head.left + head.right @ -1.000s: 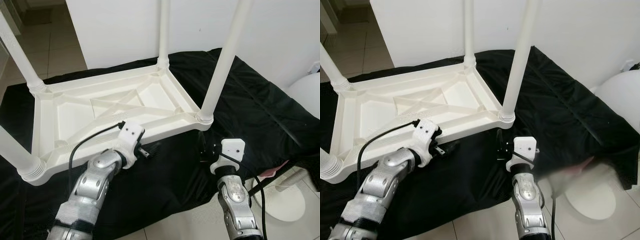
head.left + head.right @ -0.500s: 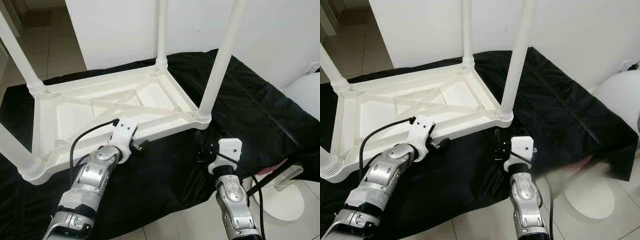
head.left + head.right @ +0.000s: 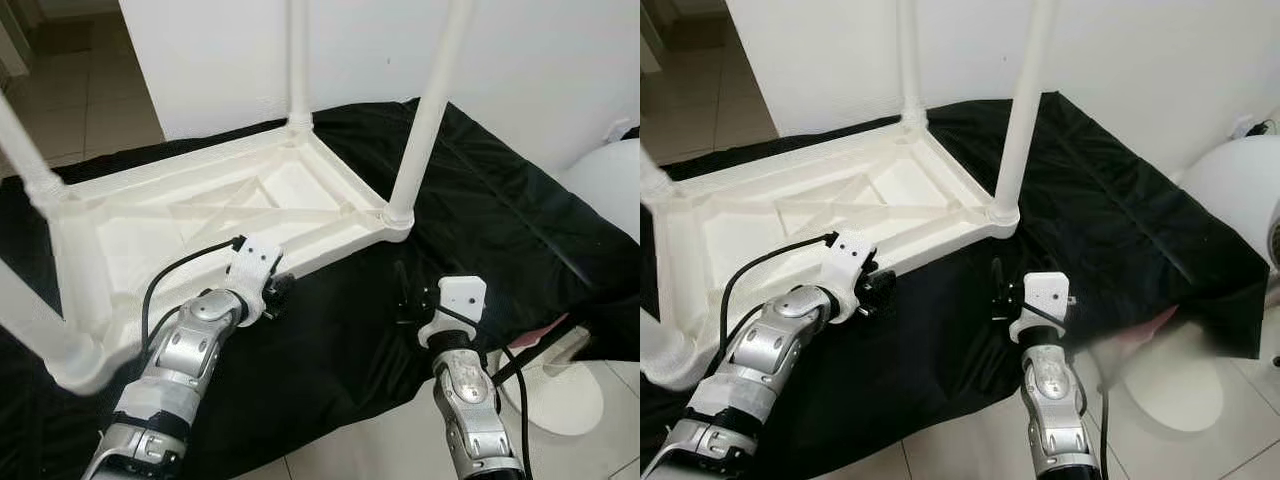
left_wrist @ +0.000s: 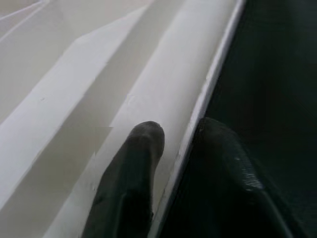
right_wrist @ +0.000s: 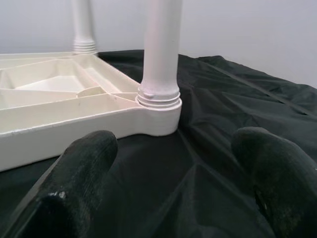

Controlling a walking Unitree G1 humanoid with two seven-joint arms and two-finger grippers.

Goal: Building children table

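Compared with a second ago, the left end effector (image 3: 278,290) has closed in on the near rim of the upturned white table (image 3: 200,215), which lies legs-up on a black cloth (image 3: 480,220) over a raised table top. From where I stand its fingers (image 4: 133,163) straddle that edge, narrowly apart, not clearly clamped. Nearest leg (image 5: 161,59) looks seated. Right end effector (image 3: 408,300) hovers wide open just before it. I'd pinch the rim squarely before lifting.
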